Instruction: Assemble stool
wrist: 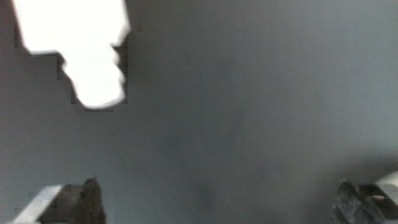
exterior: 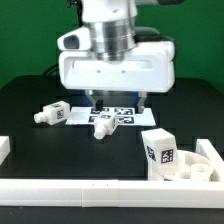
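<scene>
My gripper [exterior: 117,103] hangs over the middle of the black table, jaws wide apart and empty. In the wrist view the gripper [wrist: 222,205] shows only dark table between its fingertips [wrist: 71,205]. A white leg [exterior: 106,126] lies just in front of the fingers, partly on the marker board [exterior: 118,112]. A second leg [exterior: 50,115] lies toward the exterior view's left. The round rimmed seat [exterior: 198,172] sits at the exterior view's lower right, with a tagged leg [exterior: 158,150] standing at its edge. The wrist view shows one blurred white leg [wrist: 80,45], peg end toward the fingers and well clear of them.
A long white rail [exterior: 70,192] runs along the table's front edge. Another white piece [exterior: 4,150] sits at the exterior view's left edge. The black table [exterior: 40,150] is backed by a green wall.
</scene>
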Action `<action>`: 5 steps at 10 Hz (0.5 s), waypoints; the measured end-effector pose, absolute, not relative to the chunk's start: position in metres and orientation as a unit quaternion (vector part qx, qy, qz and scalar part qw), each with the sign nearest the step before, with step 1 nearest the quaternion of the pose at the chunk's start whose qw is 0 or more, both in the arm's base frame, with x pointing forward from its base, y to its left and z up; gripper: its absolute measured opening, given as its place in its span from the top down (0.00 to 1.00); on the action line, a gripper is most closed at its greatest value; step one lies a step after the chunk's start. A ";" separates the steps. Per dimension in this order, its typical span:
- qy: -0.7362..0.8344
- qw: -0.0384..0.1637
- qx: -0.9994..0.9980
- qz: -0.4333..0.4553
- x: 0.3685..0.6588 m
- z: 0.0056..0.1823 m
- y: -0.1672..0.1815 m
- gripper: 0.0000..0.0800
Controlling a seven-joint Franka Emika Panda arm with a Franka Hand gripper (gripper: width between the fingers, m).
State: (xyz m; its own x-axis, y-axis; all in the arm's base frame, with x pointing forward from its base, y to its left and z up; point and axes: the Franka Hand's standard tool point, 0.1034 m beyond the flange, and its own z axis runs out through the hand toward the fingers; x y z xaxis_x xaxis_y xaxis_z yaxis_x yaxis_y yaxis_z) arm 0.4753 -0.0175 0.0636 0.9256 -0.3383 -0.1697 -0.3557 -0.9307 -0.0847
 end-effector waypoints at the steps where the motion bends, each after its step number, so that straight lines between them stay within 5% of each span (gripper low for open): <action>1: 0.173 0.054 -0.979 0.090 0.455 0.052 -0.028 0.19; 5: 0.176 0.050 -0.979 0.094 0.447 0.046 -0.030 0.19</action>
State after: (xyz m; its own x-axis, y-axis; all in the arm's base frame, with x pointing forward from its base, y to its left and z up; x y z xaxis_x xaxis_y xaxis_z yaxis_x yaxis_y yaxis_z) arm 0.4465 -0.0299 0.0459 0.9203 -0.3351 -0.2018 -0.3540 -0.9330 -0.0652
